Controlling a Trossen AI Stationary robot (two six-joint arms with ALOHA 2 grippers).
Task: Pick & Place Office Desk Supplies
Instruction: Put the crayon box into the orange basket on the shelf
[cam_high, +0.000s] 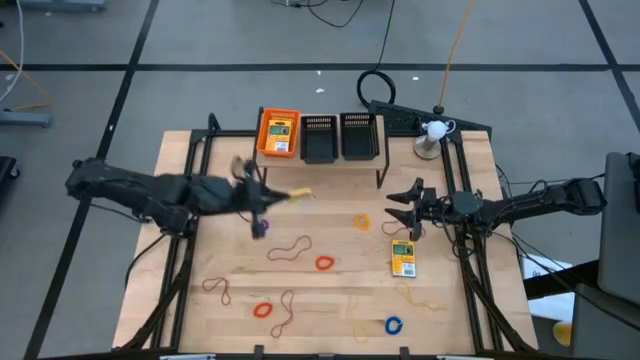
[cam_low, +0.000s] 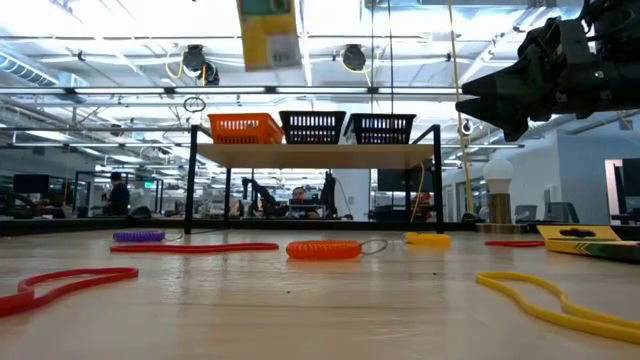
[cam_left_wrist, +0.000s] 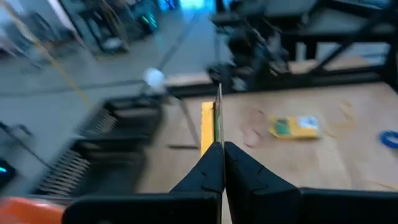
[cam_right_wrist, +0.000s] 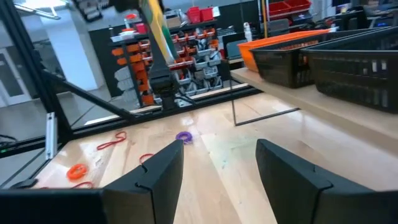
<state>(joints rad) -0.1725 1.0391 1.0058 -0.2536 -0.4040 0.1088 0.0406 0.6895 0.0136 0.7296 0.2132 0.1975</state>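
The left gripper (cam_high: 262, 196) is clamped on a flat yellow-and-green card box (cam_left_wrist: 211, 119). The left wrist view shows its 2 dark fingers (cam_left_wrist: 208, 171) pressed together on the box's lower edge, with the box standing edge-on above them. In the high view this gripper hangs above the wooden table (cam_high: 340, 290), short of the raised shelf at the far edge. In the low view the held box appears high up, above shelf level.

The right gripper (cam_high: 407, 212) waits with its fingers spread and nothing between them, over the right half of the table. A second yellow-and-green card box (cam_high: 403, 259) lies flat just beside it on the near side.

On the shelf stand 3 mesh bins: 1 orange mesh bin (cam_high: 279, 133), which already contains a card box of the same kind, and 2 black mesh bins (cam_high: 338, 137).

Loose supplies on the table include a small purple ring (cam_high: 259, 227) below the left gripper, an orange ring (cam_high: 323, 263), a red ring (cam_high: 262, 309), a blue ring (cam_high: 393, 325) and thin reddish-brown looped bands (cam_high: 288, 249).

Judgement: the step in hand appears to be the carry of the held box toward the orange bin. The next move calls for travel onward over the bin rim, enough height to clear it, then release. The thin edge grip could let the box pivot. Most supplies are not yet placed.
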